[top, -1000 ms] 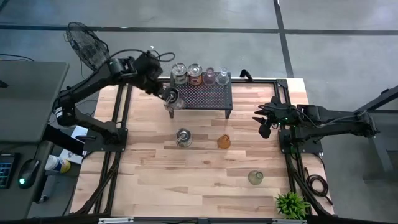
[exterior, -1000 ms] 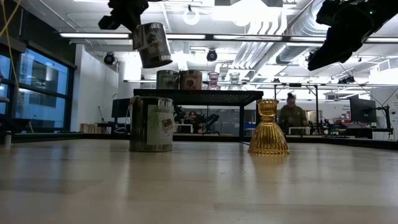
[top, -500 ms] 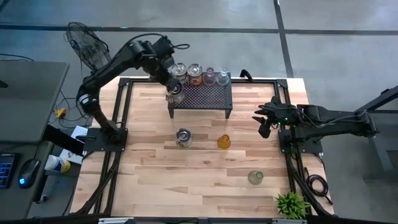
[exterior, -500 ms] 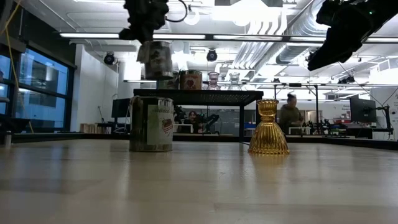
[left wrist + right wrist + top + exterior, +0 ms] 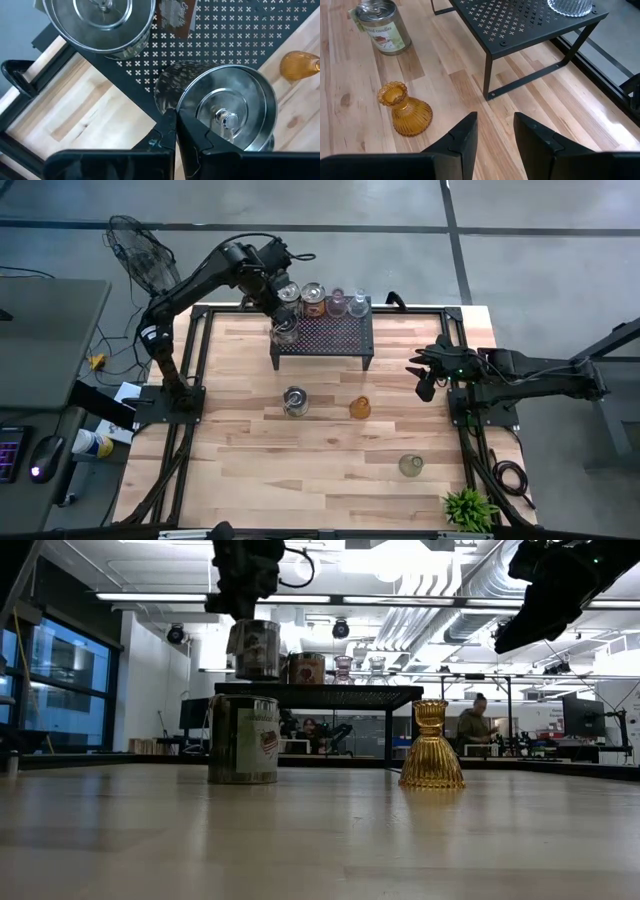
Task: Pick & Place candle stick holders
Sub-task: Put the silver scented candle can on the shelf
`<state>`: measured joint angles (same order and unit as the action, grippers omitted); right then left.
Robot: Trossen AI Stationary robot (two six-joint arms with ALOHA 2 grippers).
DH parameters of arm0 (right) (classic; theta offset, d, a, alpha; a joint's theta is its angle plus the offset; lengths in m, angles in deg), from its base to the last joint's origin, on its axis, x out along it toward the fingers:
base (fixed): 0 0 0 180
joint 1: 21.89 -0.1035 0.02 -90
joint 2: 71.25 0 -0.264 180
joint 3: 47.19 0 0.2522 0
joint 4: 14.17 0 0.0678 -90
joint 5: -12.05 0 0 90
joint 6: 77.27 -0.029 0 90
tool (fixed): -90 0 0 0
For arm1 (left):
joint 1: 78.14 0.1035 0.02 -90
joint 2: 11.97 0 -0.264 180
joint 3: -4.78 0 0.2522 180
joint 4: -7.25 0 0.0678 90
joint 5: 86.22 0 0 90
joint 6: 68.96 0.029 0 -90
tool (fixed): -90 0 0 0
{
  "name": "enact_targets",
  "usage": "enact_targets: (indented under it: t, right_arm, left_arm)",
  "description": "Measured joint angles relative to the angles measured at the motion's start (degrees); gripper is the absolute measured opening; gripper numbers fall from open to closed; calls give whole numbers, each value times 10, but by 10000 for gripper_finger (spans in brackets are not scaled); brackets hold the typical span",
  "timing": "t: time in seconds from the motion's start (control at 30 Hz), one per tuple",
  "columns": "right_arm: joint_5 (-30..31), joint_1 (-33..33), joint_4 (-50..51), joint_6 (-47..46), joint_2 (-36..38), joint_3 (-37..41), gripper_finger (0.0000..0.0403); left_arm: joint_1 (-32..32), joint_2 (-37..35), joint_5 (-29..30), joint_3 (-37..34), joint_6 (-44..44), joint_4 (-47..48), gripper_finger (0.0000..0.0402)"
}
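— Where was the left gripper (image 5: 284,330) when you looked?

— Over the near-left corner of the black perforated stand (image 5: 330,333). Its fingers (image 5: 172,131) were pressed together on the rim of a silvery tin holder (image 5: 222,112), pinching the wall between them. From table height that tin (image 5: 256,649) hung just above the stand's top; I could not tell whether it touched.

— And the other arm?

— The right gripper (image 5: 424,383) waited off by the right edge of the table (image 5: 330,465), up in the air, its two fingers (image 5: 462,135) spread apart with nothing between them.

— What about the rest of the holders?

— Four stood in a row along the far edge of the stand: a silvery tin (image 5: 288,297), a tin with an orange-brown label (image 5: 313,300), a pinkish glass one (image 5: 337,303) and a clear glass one (image 5: 359,305). On the wood in front of the stand stood another labelled tin (image 5: 295,401), and just to its right an amber glass holder (image 5: 360,408), upright with its flared base down. A greenish glass one (image 5: 410,466) sat nearer the front right, well apart from those two.

— Anything else there?

— A small green potted plant (image 5: 468,508) at the front right corner, and a person (image 5: 474,723) far back in the room.
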<state>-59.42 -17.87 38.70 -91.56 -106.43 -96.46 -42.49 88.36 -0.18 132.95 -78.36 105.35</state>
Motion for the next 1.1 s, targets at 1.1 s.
enact_targets:
  t: [1.1]
  right_arm:
    - [6,0,0,2,0,0,119]
  left_arm:
    - [-16,84,-36,69,-42,-78,0]
